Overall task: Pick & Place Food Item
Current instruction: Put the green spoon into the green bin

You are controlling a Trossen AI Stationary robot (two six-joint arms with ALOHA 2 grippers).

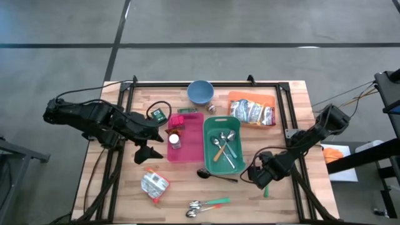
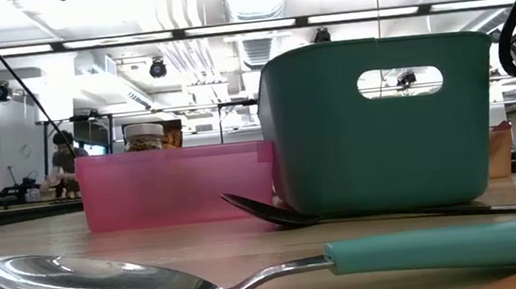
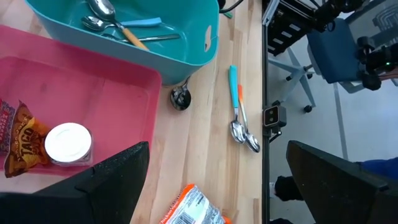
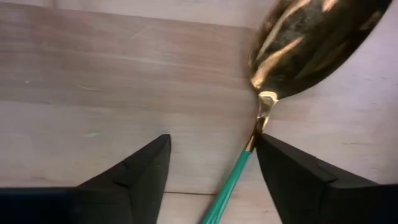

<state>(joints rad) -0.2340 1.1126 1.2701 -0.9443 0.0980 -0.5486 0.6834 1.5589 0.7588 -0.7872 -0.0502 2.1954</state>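
Note:
A silver-and-orange food packet (image 1: pixel 154 186) lies flat on the table at the near left, also in the left wrist view (image 3: pixel 193 210). More packets (image 1: pixel 253 112) lie on an orange tray at the back right. My right gripper (image 1: pixel 259 176) points down, low over the table's near right, open (image 4: pixel 211 146) astride a green-handled spoon (image 4: pixel 298 43) that lies flat on the wood. Its handle end (image 1: pixel 265 189) sticks out toward the near edge. My left gripper (image 1: pixel 147 150) hangs open (image 3: pixel 217 186) above the table, left of the pink bin (image 1: pixel 190 153). My right gripper comes from above, its fingers on either side of the spoon's thin neck (image 4: pixel 260 127). One fingertip (image 4: pixel 280 155) stands right against the neck, but I cannot tell whether it touches. The spoon lies on the table.
The pink bin holds a white-lidded jar (image 3: pixel 68 143) and a taco packet (image 3: pixel 15 140). A teal bin (image 1: pixel 209 147) with several utensils stands beside it, with a black spoon (image 1: pixel 206 173) in front. Two spoons (image 1: pixel 203 205) lie near the front edge. A blue bowl (image 1: pixel 200 92) sits at the back.

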